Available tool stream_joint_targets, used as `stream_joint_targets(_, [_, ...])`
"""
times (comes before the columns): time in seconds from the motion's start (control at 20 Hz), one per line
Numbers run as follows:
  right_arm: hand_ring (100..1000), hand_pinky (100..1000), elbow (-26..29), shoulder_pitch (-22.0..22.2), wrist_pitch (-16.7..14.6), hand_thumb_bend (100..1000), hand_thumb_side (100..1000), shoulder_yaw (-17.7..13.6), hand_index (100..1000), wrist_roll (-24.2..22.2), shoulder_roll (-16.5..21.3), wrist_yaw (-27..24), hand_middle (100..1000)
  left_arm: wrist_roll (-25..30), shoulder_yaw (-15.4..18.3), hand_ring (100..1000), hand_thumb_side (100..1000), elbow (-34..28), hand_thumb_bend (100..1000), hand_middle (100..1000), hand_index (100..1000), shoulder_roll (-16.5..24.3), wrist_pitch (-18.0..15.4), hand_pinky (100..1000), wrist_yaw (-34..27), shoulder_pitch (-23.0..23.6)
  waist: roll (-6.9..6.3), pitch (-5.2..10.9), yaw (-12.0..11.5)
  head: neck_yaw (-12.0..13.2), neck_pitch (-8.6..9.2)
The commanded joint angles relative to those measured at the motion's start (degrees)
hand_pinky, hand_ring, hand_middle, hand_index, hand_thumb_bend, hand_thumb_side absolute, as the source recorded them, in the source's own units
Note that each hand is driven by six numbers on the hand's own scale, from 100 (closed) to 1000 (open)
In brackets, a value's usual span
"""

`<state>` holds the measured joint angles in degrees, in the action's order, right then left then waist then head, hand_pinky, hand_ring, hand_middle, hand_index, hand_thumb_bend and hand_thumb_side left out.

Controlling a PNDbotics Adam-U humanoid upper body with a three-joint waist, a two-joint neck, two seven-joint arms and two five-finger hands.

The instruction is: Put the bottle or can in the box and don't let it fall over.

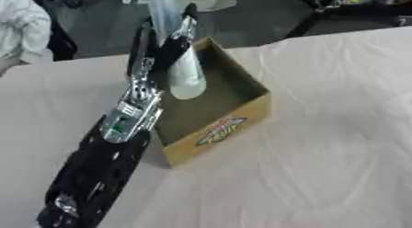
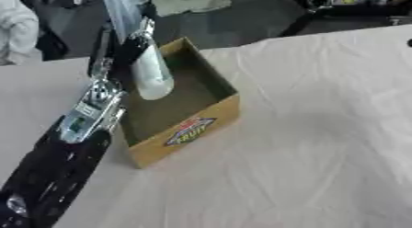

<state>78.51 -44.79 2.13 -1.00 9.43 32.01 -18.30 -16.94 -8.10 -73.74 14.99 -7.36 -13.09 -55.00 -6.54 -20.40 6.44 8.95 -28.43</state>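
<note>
One left hand point(image 1: 165, 48) grips bottle point(image 1: 185, 75) above box point(image 1: 241, 116).

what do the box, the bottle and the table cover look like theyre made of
The box looks like cardboard: matte tan walls, folded corners, a printed logo on its front. The bottle, held over the box by the left hand, seems clear or pale plastic with a soft sheen, though glass can't be ruled out. The table cover looks like cloth or thin sheeting, going by its creases.
</note>
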Motion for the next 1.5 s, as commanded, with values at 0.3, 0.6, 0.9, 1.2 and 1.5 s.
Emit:
stream_joint_targets(0.3, [744, 871, 0.8, -0.6, 0.0, 100, 772, -0.4, 846, 0.0, 0.8, 0.3, 784, 4.4, -0.3, 506, 330, 2.7, 311, 476, 392, 0.3, -2.7, 643, 5.2, 0.1, 0.24, 0.72, -0.1, -0.3, 0.75])
stream_joint_targets(0.6, [744, 871, 0.8, -0.2, -0.1, 100, 772, -0.7, 846, 0.1, 0.9, 0.2, 784, 7.5, -0.2, 694, 400, 4.7, 397, 656, 596, 0.5, -2.8, 781, 8.9, 1.6, 0.44, 1.0, -0.6, -0.5, 0.56])
stream_joint_targets(0.9, [745, 871, 0.7, 0.3, -0.2, 100, 771, -1.0, 846, 0.3, 1.1, -0.1, 784, 9.2, -0.4, 766, 464, 5.5, 464, 737, 664, 1.2, -1.4, 826, 10.2, 3.8, 0.81, 1.45, -1.2, -1.0, 0.45])
stream_joint_targets(1.2, [745, 871, 0.7, 0.5, -0.3, 100, 770, -1.1, 846, 0.4, 1.1, -0.3, 785, 13.4, -0.7, 855, 546, 6.0, 560, 841, 776, 2.3, 2.0, 919, 12.6, 4.5, 1.2, 1.9, -1.6, -1.2, 0.33])
stream_joint_targets(1.5, [745, 871, 0.6, 0.9, -0.4, 100, 770, -1.3, 846, 0.4, 1.2, -0.4, 785, 16.7, 0.0, 886, 594, 4.6, 621, 862, 828, 3.5, 4.4, 938, 15.2, 5.0, 1.32, 2.36, -2.2, -1.3, 0.32])
